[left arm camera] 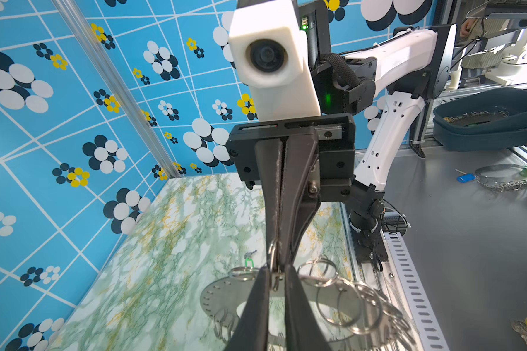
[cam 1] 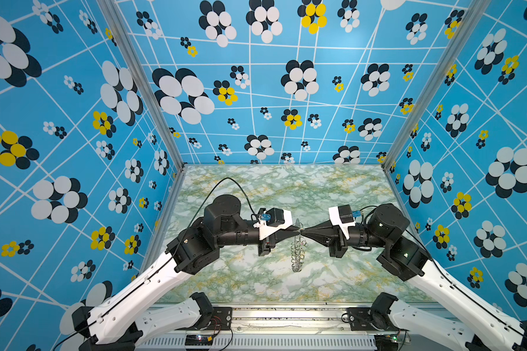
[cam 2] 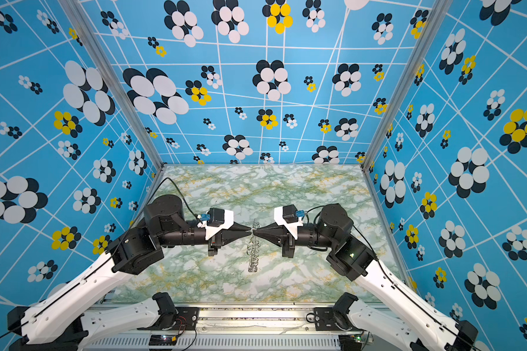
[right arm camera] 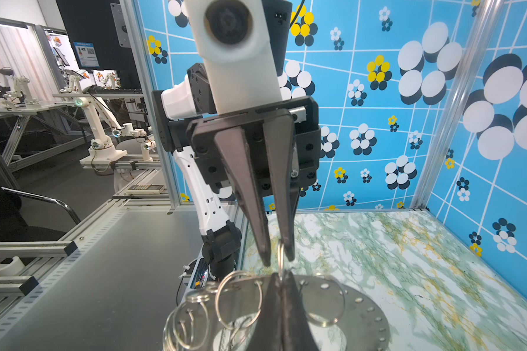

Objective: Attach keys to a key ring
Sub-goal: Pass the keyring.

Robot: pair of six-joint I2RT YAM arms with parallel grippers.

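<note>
We see the two arms meeting tip to tip above the middle of the bench (cam 1: 332, 194). The right hand (cam 1: 304, 233) is clamped tight, its fingers pressed together on one wire loop (left arm camera: 273, 253) at the rim of the key ring (cam 1: 298, 255). The left hand (cam 1: 297, 232) faces it from the opposite side with its jaws a little apart, straddling that same loop. In the right wrist view we can make out a gap between the loop and one of the left hand's fingers (right arm camera: 251, 197). The loop seems to lie against the other finger, though the angle is too tight for us to be sure.

The key ring hangs below the two hands and shows edge-on in both top views. In the wrist views we see its flat grey face, its wide centre hole and the many loops crowded along its edge. The green key tag (left arm camera: 249, 263) lies on the bench with a small silvery key at its end, apart from the ring and touched by neither hand.
</note>
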